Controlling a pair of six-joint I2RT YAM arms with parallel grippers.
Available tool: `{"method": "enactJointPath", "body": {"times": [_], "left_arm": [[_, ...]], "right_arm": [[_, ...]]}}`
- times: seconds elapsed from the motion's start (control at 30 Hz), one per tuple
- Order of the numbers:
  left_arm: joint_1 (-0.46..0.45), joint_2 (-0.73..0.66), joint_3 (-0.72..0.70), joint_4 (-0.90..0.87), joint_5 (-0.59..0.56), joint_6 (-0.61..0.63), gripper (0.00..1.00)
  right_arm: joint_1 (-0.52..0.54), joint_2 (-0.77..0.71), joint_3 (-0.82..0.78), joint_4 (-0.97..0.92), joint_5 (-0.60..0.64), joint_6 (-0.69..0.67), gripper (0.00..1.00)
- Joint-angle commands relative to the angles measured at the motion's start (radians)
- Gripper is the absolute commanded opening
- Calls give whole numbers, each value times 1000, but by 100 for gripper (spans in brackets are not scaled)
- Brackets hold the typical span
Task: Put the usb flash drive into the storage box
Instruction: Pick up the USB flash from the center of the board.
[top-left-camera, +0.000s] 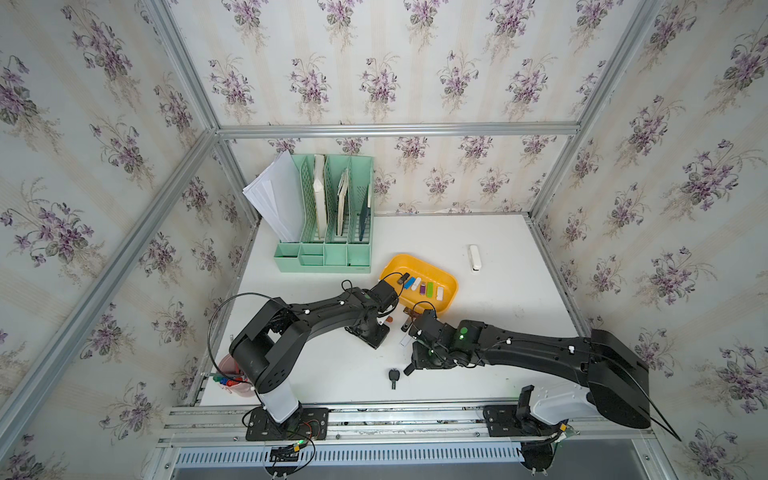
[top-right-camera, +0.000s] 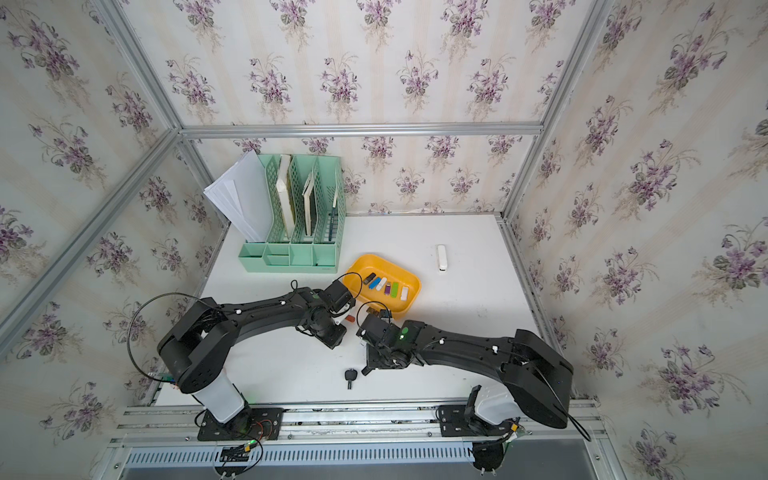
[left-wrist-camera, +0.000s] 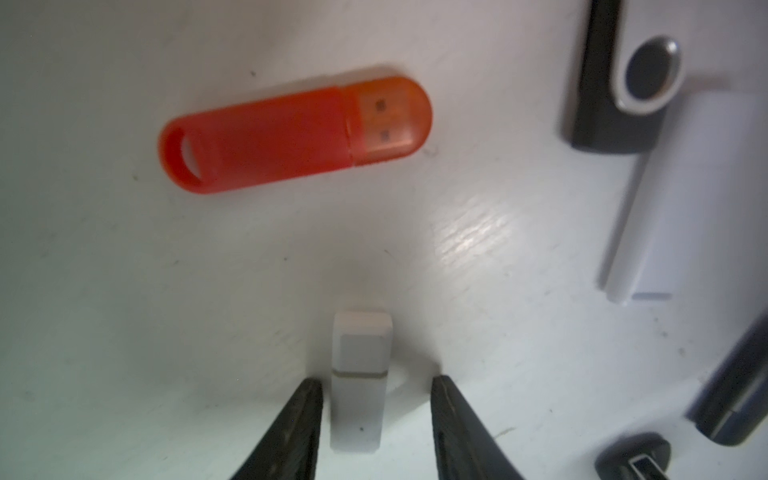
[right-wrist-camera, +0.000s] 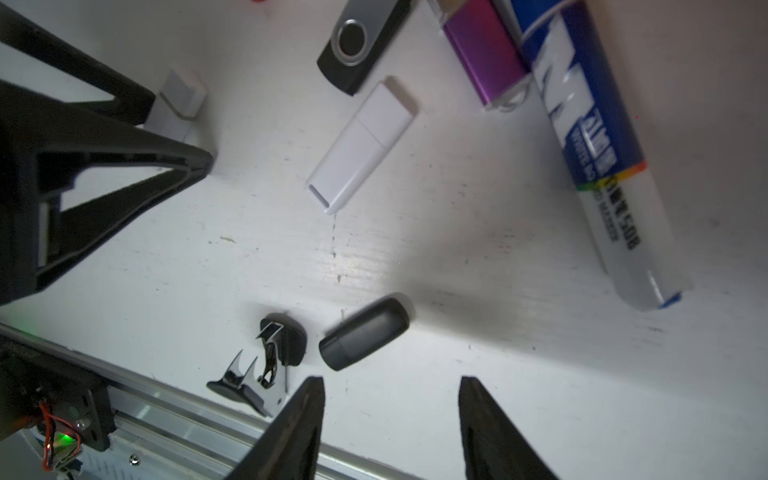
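Starting at the left arm: the left end effector sits low at the white tabletop, on the robot side of the shallow yellow-orange plastic storage box and outside its walls. Its jaws are spread and straddle a small white capped USB flash drive. A narrow gap shows on one side of the drive and a wider gap on the other, so the drive is not pinched. The drive lies flat on the tabletop. A red-orange plastic flash drive with a translucent cap lies beside it, on the side toward the storage box, apart from the jaws. Inside the storage box, a row of coloured flash drives lies side by side on the floor. The right end effector is positioned farther from the storage box than the left one, jaws spread with nothing between them. A black oval capped flash drive lies on the tabletop just beyond its fingertips, untouched.
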Motion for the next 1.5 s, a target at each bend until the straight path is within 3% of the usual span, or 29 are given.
{"method": "enactJointPath", "body": {"times": [0.0,0.4,1.47], "left_arm": [[2,10,-9,-27,-3,-11,47],[2,12,-34,-21,7,-35,47],[4,33,-37,-13,15,-39,46]], "right_arm": [[22,47,23,9,37,91,58],[57,155,92,-64,98,128,62],[78,289,177,-175,120,79,57]]}}
